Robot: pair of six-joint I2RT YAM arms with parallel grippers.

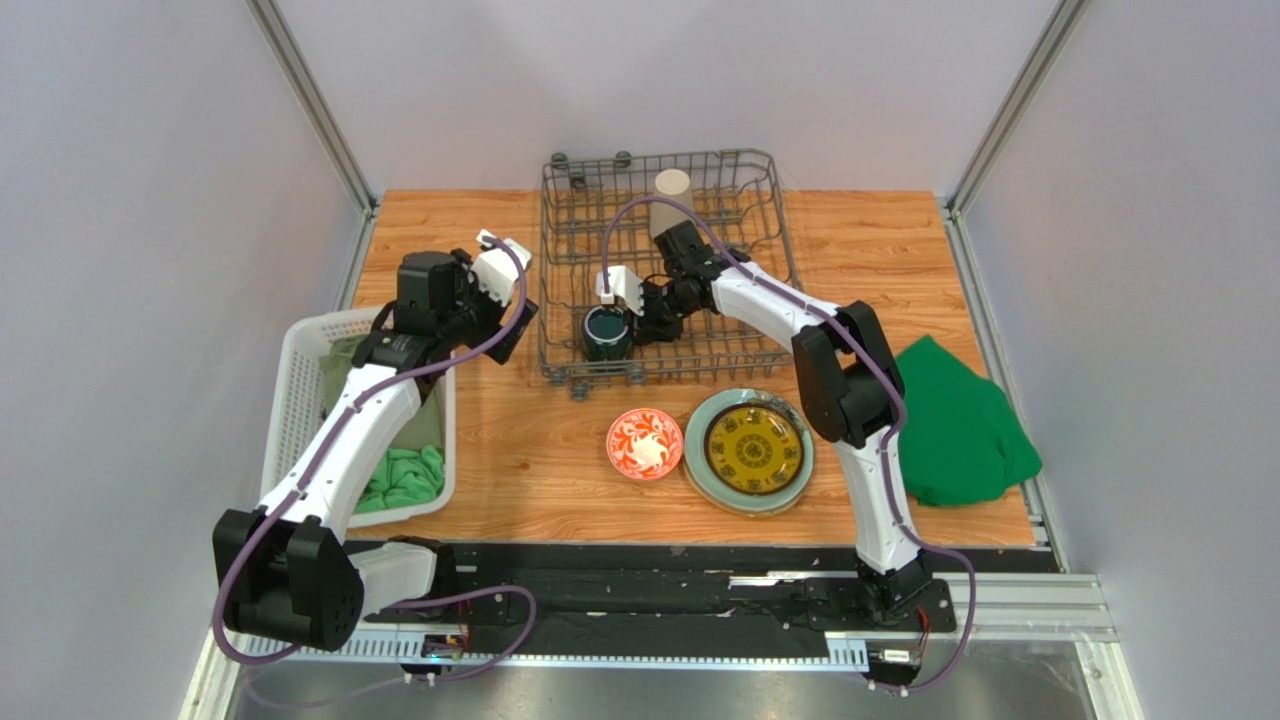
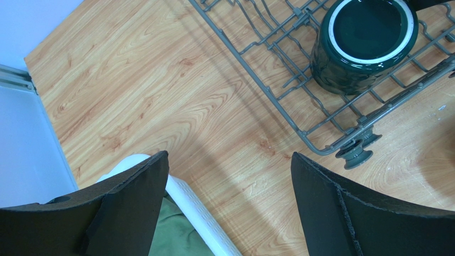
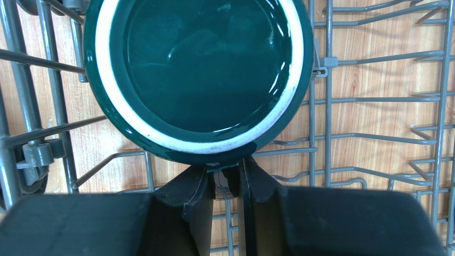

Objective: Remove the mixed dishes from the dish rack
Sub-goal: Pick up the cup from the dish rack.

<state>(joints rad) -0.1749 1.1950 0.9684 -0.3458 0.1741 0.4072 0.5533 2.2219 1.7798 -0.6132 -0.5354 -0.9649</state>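
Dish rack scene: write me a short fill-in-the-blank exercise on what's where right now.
The right gripper pinches the dark teal ___.
The only other dish in the dish rack is the beige ___.
The red-and-white bowl sits ___ of the stacked plates.
The left gripper hangs ___ beside the white basket.
Missing words: mug; tumbler; left; open.

Raised side of dish rack (image 1: pixel 543 270) between mug (image 1: pixel 606 330) and open tabletop (image 1: pixel 496 435).

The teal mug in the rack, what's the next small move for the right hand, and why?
Probably lift straight up. The right hand looks pinched on the handle of the dark teal mug, which stands upright in the dish rack among wire tines. A vertical lift should clear them before carrying it out to the table.
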